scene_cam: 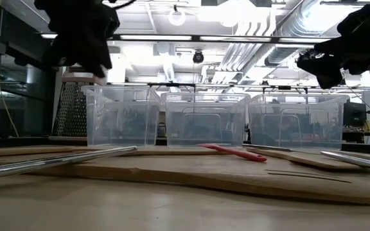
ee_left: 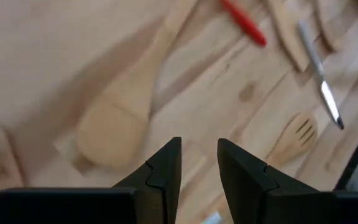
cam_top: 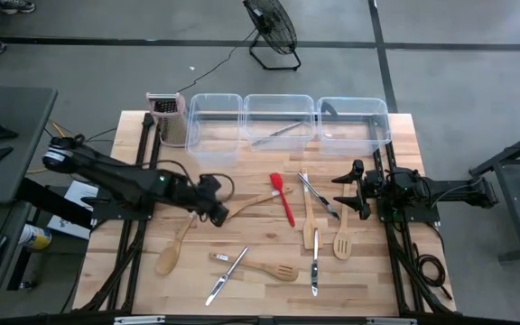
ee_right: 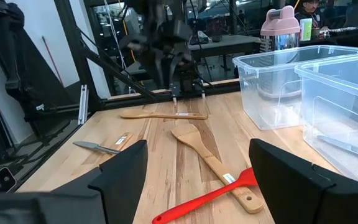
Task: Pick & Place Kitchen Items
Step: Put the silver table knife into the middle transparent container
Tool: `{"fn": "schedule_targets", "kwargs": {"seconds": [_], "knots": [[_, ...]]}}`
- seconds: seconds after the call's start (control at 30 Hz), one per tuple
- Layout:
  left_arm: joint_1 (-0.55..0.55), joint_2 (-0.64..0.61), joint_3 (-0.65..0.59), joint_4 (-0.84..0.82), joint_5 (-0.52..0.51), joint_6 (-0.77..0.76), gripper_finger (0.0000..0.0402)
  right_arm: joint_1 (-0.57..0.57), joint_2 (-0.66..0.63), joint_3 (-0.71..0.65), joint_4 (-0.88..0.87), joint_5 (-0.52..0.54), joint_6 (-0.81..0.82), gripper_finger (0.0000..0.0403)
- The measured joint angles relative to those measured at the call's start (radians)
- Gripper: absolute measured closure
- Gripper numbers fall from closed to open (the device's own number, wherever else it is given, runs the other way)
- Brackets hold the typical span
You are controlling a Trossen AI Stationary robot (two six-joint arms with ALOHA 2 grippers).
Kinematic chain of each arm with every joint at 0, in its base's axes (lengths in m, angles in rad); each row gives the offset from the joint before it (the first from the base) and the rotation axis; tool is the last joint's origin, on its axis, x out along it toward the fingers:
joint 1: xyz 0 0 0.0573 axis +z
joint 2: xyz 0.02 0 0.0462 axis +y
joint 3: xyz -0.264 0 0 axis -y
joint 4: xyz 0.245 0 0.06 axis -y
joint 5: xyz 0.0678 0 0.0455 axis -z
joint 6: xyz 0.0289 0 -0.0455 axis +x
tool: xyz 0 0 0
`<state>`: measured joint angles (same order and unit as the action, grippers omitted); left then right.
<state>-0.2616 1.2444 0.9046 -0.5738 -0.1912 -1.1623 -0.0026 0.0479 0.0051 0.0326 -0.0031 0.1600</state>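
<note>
Your left end effector [cam_top: 217, 202], narrowly parted and empty, hovers centre-left over a wooden spoon [cam_top: 249, 206]; red spatula [cam_top: 283, 197] alongside. Right end effector [cam_top: 354, 188], wide and empty, waits centre-right.

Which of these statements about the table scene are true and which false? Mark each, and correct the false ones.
1. The middle tub holds a metal utensil. True.
2. The red spatula lies in a tub. False: it lies on the table.
3. The right gripper is open. True.
4. The left gripper grips a wooden spoon. False: nothing is between its fingers.
5. The box grater stands right of the three tubs. False: it stands to their left.
</note>
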Motion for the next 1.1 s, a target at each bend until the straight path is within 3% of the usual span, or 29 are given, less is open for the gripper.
{"fn": "schedule_targets", "kwargs": {"seconds": [0.27, 0.6, 0.93, 1.1], "knots": [[-0.050, 0.140, 0.080, -0.037, 0.054, -0.193, 0.0298, 0.000, 0.000, 0.000, 0.000, 0.000, 0.000, 0.0128], [-0.079, 0.380, 0.272, -0.017, 0.133, -0.181, 0.0292, 0.000, 0.000, 0.000, -0.001, 0.000, 0.000, 0.0128], [-0.142, 0.550, 0.386, -0.023, 0.154, -0.269, 0.0192, 0.000, 0.000, 0.000, -0.002, 0.000, 0.000, 0.0128], [-0.153, 0.618, 0.421, -0.036, 0.160, -0.314, 0.0177, 0.000, 0.005, 0.000, -0.002, 0.000, 0.000, 0.0128]]}}
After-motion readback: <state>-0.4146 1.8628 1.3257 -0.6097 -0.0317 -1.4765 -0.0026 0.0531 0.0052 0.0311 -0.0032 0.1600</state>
